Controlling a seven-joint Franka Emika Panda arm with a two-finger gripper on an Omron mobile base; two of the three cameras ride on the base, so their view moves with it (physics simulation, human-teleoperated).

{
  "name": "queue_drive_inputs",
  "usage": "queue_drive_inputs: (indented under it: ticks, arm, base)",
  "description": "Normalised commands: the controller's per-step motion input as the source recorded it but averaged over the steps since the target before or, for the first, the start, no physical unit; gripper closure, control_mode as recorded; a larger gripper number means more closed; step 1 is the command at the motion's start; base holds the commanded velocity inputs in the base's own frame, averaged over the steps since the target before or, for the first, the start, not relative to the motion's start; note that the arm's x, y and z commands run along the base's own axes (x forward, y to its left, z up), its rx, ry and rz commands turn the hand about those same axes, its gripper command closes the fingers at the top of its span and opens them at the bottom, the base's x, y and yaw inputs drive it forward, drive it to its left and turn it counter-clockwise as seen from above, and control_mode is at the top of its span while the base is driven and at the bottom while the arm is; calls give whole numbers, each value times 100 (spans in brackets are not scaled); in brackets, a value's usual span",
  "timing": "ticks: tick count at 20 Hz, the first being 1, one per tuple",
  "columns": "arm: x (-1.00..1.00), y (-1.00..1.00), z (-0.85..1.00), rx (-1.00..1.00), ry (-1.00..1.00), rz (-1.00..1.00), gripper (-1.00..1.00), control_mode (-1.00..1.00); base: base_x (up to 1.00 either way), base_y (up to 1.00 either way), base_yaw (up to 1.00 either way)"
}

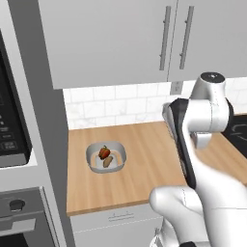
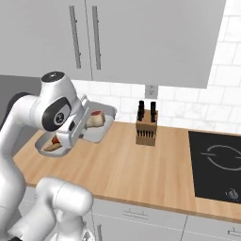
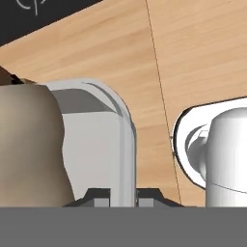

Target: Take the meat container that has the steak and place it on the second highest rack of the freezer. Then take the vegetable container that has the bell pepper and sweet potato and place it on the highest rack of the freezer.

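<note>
Two grey containers: one vegetable container (image 1: 106, 157), one meat container (image 2: 100, 123). One bell pepper (image 1: 104, 152). One sweet potato (image 1: 108, 161). One steak (image 2: 95, 119). One knife block (image 2: 146, 127). One cooktop (image 2: 217, 165). One wall outlet (image 2: 151, 91).

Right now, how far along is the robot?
Nothing is put away yet. The gripper is shut on the shallow pale-grey meat tray with the red steak. The deeper grey bowl holding the red bell pepper and tan sweet potato sits on the wooden counter. Both freezer trips are left.
</note>
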Motion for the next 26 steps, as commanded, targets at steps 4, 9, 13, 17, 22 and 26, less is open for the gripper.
queue_drive_inputs:
  ticks: [4,9,13,17,22,26]
  arm:
    - [-23,13,0,-8,0,26,100,-100]
    - [-5,28,0,-9,0,10,100,-100]
    - [0,22,0,-6,0,0,100,-100]
    - [0,0,0,0,0,0,100,100]
    - [0,0,0,0,0,0,100,100]
    - [0,0,0,0,0,0,100,100]
  base:
    - [0,0,0]
    - [0,0,0]
    - [0,0,0]
    - [-57,-3,0]
    - [-82,-76,30]
    - [-2,-48,84]
